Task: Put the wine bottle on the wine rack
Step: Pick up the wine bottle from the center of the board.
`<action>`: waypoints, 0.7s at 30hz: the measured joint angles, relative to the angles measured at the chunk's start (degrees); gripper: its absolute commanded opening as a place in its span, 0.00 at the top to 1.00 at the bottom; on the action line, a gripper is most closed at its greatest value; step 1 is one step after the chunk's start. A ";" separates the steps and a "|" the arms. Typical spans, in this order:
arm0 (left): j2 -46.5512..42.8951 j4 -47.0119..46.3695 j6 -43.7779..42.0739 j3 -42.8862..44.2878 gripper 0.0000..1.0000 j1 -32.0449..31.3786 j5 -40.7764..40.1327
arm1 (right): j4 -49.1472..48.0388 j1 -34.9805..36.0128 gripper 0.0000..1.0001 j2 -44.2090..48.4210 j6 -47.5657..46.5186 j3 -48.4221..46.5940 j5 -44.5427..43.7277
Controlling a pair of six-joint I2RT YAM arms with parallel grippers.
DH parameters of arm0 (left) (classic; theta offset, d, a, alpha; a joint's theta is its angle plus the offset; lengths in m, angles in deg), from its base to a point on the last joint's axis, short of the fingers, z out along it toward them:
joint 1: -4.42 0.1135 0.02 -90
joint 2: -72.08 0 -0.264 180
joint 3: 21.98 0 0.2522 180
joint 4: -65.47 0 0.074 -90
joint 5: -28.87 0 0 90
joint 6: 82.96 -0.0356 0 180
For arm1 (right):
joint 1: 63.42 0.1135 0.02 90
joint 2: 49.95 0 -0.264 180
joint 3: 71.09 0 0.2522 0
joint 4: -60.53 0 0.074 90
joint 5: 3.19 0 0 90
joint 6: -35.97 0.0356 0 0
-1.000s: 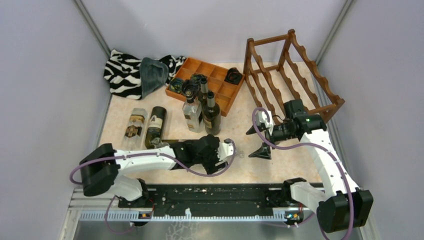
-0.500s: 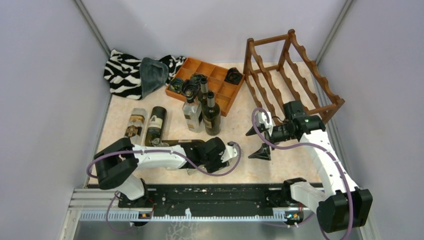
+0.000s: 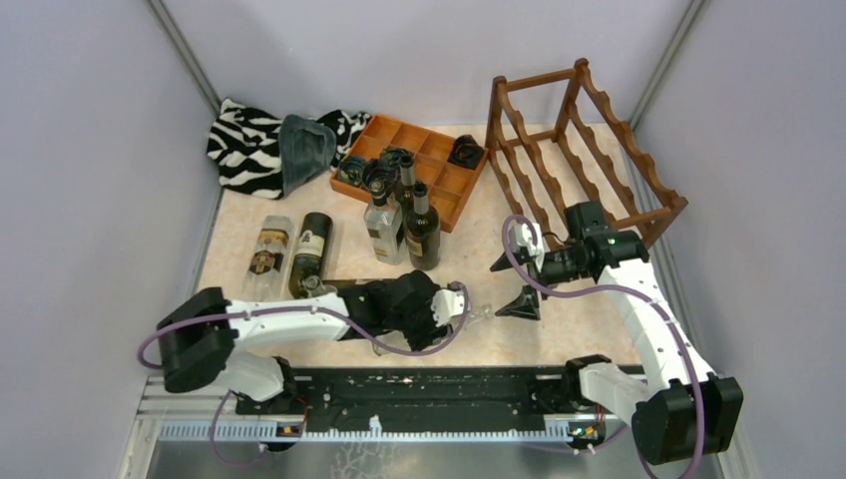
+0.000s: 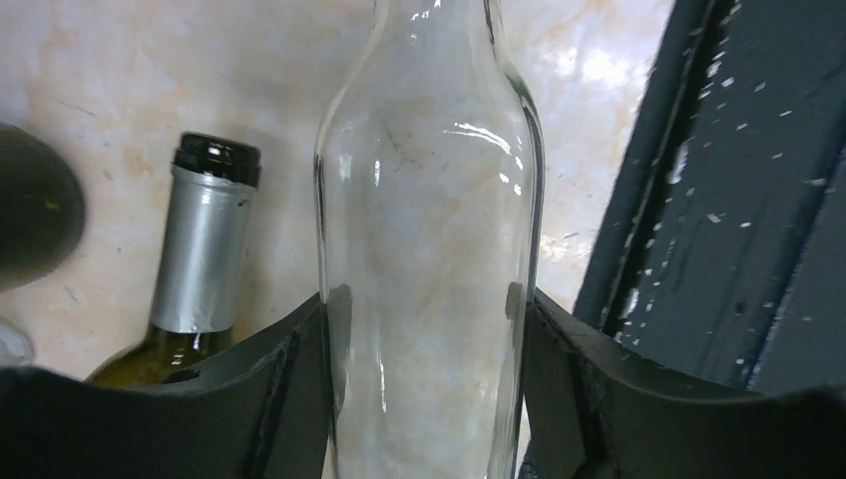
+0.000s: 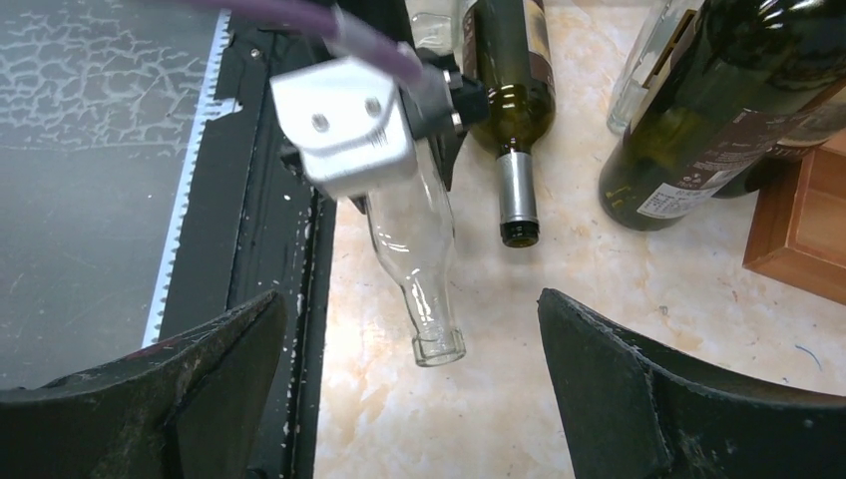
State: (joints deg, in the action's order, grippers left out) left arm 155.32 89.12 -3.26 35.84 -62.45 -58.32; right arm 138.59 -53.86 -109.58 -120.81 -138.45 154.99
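Clear glass wine bottle (image 4: 429,180), clamped around its body by the fingers of the left gripper (image 4: 427,309), sits low over the marble table (image 3: 579,334), well left of the reddish-brown wooden wine rack (image 3: 539,78), neck pointing rackward. Between bottle and rack, the right gripper (image 3: 511,284) hangs with jaws spread wide, holding nothing.

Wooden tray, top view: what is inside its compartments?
The tray holds dark round items at its left end and another dark item in the far right compartment; too small to identify. A clear bottle and a dark bottle standing in front hide some near compartments.
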 measured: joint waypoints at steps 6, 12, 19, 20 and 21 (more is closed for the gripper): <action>-8.22 -3.34 1.18 -2.95 1.00 0.00 2.40 | -0.02 -0.02 0.05 0.00 1.25 -0.09 -0.46; -13.09 -6.14 4.81 -4.22 1.00 0.00 3.45 | 1.40 -0.37 0.05 0.00 3.13 -4.13 -2.40; -18.99 -11.91 10.93 -3.93 1.00 0.83 2.99 | 3.21 -0.48 0.05 -1.31 8.79 -18.49 -4.63; -19.56 -12.44 11.98 -3.65 1.00 1.07 2.64 | 3.06 -0.61 0.05 -1.68 10.78 -20.98 -4.90; -20.15 -13.05 12.98 -3.34 1.00 1.27 2.08 | 2.80 -0.76 0.05 -1.92 12.04 -22.47 -5.01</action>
State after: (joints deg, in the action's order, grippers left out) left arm 135.17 76.07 9.72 32.49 -61.19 -56.24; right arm 141.38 -54.62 -111.51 -108.77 -160.92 149.99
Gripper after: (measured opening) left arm 0.658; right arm 0.949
